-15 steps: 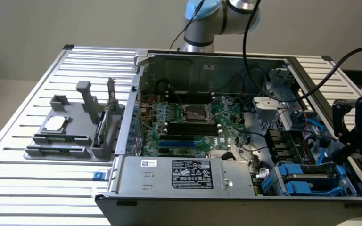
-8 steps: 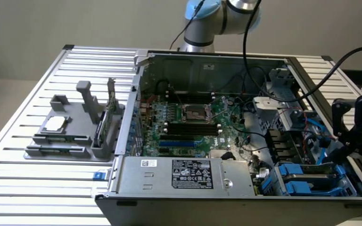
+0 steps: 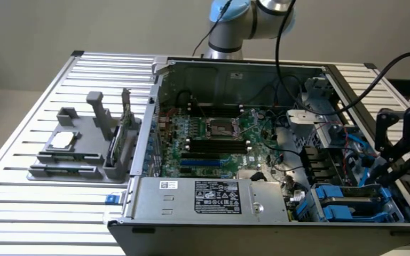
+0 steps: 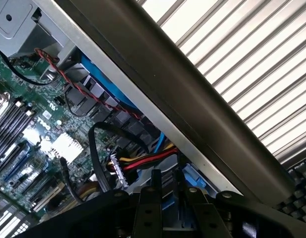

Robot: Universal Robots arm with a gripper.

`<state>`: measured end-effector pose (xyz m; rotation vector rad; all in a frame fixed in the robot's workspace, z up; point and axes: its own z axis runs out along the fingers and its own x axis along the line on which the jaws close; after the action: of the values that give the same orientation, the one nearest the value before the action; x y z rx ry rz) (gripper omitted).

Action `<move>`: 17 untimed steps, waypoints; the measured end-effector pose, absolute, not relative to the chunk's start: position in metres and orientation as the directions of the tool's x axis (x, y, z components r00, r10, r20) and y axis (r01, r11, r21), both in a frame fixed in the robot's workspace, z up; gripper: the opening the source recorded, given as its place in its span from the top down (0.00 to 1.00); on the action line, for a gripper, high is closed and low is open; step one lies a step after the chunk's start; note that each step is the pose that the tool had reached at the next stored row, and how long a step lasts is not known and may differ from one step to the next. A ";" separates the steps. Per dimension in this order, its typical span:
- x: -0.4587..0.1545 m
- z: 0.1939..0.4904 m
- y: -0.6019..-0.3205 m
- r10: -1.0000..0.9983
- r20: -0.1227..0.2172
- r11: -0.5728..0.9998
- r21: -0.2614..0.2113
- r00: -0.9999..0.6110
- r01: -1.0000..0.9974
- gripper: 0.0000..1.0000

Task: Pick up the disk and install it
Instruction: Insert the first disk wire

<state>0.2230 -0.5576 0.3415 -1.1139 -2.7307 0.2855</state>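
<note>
A slatted aluminium bench carries a large open black computer case, with the grey-and-blue robot arm rising behind it at 12 o'clock. Inside, a silver labelled power-supply box sits at 6 o'clock below the green motherboard. A grey plastic parts holder stands on the bench at 9 o'clock. The black gripper hangs over the case's 4 o'clock edge; it is partly open. Just beneath it, the silver-grey disk with blue rails sits in the drive bay at 5 o'clock, partly hidden.

Blue-railed disk stands on edge inside the drive bay.
</note>
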 end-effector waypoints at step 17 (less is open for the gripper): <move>0.208 0.358 -0.578 0.697 0.135 0.716 -0.190 -0.705 0.672 0.76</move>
<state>0.2083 -0.5783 0.3577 -1.0986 -2.7244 0.1866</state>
